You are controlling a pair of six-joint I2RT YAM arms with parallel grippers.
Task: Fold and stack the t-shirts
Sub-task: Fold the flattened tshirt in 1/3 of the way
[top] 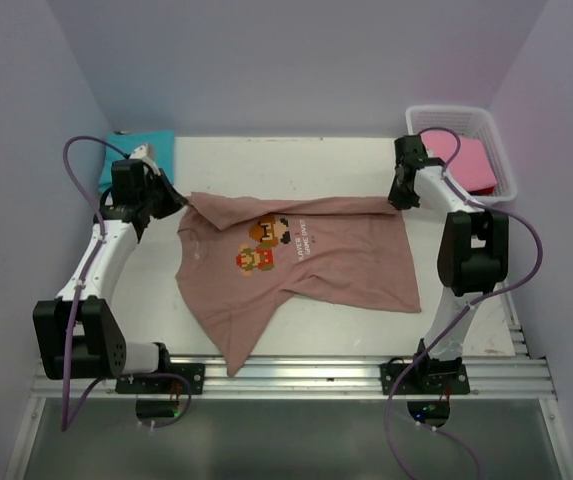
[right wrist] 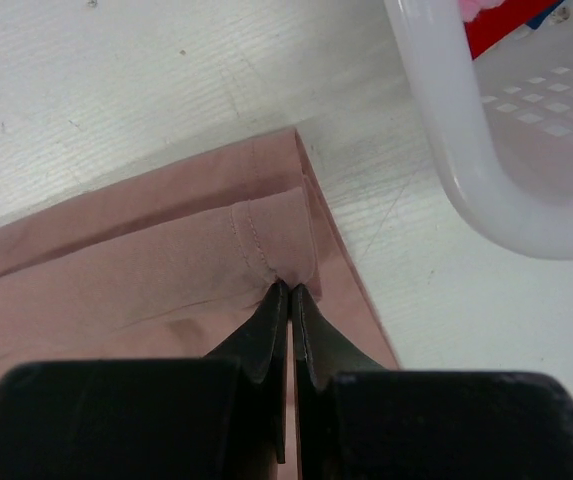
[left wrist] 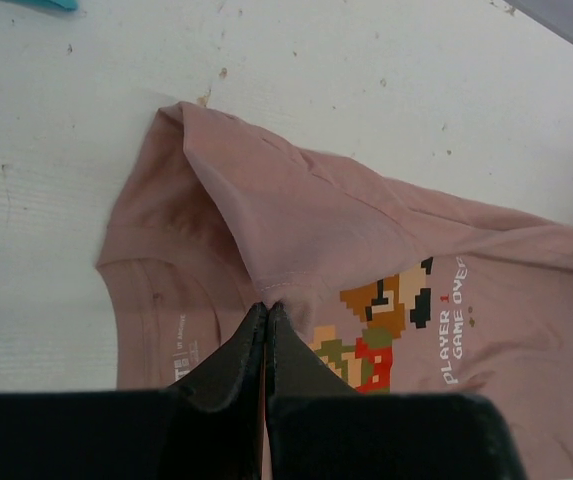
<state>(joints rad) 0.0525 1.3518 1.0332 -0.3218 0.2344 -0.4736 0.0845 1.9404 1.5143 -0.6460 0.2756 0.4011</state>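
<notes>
The salmon-brown t-shirt (top: 306, 262) lies spread over the middle of the table, with its pixel-character print (left wrist: 391, 325) facing up. Its far edge is stretched between my two grippers. My left gripper (top: 173, 199) is shut on a pinched fold of this shirt (left wrist: 296, 220) near the collar side. My right gripper (top: 398, 199) is shut on the stitched hem corner (right wrist: 271, 240) at the shirt's far right. A teal t-shirt (top: 147, 152) lies folded at the back left corner. The pink t-shirt (top: 469, 160) sits inside the white basket (top: 501, 150).
The white basket's rim (right wrist: 466, 160) curves close to the right of my right gripper (right wrist: 291, 290). One shirt sleeve hangs toward the table's front rail (top: 296, 375). Lilac walls enclose the table on three sides. Bare white tabletop (left wrist: 56, 180) lies beyond my left gripper (left wrist: 266, 308).
</notes>
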